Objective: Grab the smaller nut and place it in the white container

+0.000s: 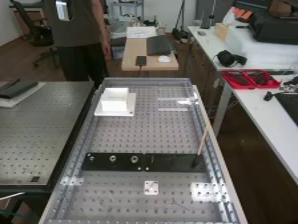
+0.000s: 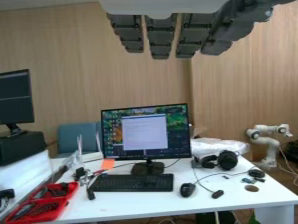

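The dark grey robotic hand [image 2: 161, 37] is seen in the wrist view with its fingers extended straight and slight gaps left between them. The small round metal nut [image 1: 91, 158] is stood on the flat black bar [image 1: 103, 164], beside the larger ring-shaped metal nut [image 1: 113, 158], which is followed by the round metal bearing [image 1: 134, 159]. Farther along the perforated grey metal bench [image 1: 133, 135], the white box-shaped container [image 1: 116, 99] is set on a flat white square plate [image 1: 106, 113].
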You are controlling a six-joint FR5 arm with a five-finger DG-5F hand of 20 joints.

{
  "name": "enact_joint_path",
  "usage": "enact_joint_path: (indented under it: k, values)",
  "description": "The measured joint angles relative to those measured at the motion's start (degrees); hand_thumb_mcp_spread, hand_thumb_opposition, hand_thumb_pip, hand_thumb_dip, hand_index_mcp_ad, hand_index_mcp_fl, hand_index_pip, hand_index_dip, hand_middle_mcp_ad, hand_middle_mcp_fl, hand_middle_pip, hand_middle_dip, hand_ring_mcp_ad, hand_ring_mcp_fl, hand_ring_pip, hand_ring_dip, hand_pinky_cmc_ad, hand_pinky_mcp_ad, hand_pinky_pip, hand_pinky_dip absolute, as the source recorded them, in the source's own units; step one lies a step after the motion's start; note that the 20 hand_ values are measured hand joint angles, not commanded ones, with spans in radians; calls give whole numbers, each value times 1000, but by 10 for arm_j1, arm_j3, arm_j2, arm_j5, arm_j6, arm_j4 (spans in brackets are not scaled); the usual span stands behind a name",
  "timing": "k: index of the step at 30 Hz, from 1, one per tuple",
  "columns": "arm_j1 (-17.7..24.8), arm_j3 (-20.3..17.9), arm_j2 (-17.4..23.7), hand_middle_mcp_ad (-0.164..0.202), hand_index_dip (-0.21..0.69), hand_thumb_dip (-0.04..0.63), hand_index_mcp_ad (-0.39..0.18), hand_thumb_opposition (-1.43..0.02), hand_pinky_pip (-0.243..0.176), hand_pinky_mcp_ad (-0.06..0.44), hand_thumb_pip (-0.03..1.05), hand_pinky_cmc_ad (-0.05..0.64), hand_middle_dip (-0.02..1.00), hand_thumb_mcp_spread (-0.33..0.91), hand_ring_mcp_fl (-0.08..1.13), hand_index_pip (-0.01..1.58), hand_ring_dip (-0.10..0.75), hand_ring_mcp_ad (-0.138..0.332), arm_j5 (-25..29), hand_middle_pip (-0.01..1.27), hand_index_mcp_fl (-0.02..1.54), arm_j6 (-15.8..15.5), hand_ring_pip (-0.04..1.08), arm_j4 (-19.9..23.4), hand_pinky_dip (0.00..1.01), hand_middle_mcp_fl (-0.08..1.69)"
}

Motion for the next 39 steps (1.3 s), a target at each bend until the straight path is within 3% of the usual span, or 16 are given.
enact_joint_path:
  k: [3,5,6,9,11,14,18,20,25,33,39]
  values:
    - [-7,-9,4,47,12,2,24,-19,-10,31,28,51,28,2,12,7,12,51,-11,17,21,2,12,3,21,3]
    - [-13,-14,10,51,12,10,24,-192,-12,56,213,65,28,126,12,3,12,45,-20,30,21,1,21,3,51,0]
    - [-14,-14,12,51,12,10,24,-255,-17,70,257,79,28,162,10,7,12,63,-21,51,21,1,24,3,75,2]
    - [-19,-14,17,49,12,7,24,-456,-24,117,251,162,23,182,5,23,12,112,-30,87,12,-4,45,-1,126,5]
    - [-20,-14,18,49,16,3,21,-543,-45,152,265,213,33,208,0,24,12,152,-34,93,5,-6,44,-5,154,10]
    - [-20,-14,18,56,12,7,21,-604,-75,180,272,265,51,215,0,52,12,169,-35,108,7,-6,58,-5,185,12]
    - [-20,-15,20,70,12,10,21,-646,-91,195,290,302,51,218,3,54,12,202,-34,117,9,-10,56,-6,213,10]
    - [-21,-20,23,87,16,7,21,-649,-89,208,291,295,63,215,3,54,12,202,-34,126,5,-18,75,-9,227,12]
    - [-26,-39,30,86,16,10,23,-681,-105,215,302,312,65,218,3,54,12,201,-43,126,9,-21,73,-10,237,12]
    - [-68,-84,39,91,3,9,21,-695,-105,209,311,330,75,220,3,70,12,216,-112,131,5,-30,75,13,260,7]
    - [-91,-127,42,91,-30,10,24,-698,-105,213,316,328,77,232,16,72,12,216,-148,129,5,-24,75,53,262,3]
